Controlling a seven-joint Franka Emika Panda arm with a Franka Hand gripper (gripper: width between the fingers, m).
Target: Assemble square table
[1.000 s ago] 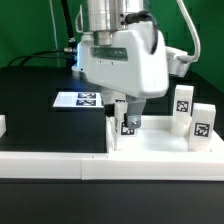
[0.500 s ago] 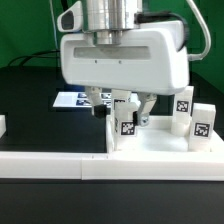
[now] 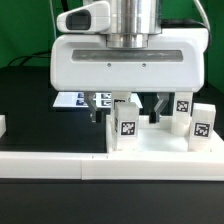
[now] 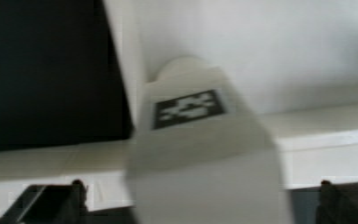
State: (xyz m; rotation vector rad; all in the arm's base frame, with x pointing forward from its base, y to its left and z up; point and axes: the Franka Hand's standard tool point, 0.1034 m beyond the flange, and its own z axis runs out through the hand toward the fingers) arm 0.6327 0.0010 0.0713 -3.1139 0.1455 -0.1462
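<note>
The white square slab lies at the exterior view's right. A short white leg with a black-and-white tag stands upright at the slab's near left corner. My gripper is open and straddles this leg, one finger on each side, not touching it. In the wrist view the leg rises between my gripper fingers, with wide gaps on both sides. Two more tagged legs stand at the slab's right.
The marker board lies on the black table behind the gripper. The long low white border wall runs along the front. A small white piece sits at the exterior view's left edge.
The hand has turned about its vertical axis and now faces the camera broadside. Its fingers now stand spread on either side of the leg. The leg has not moved.
</note>
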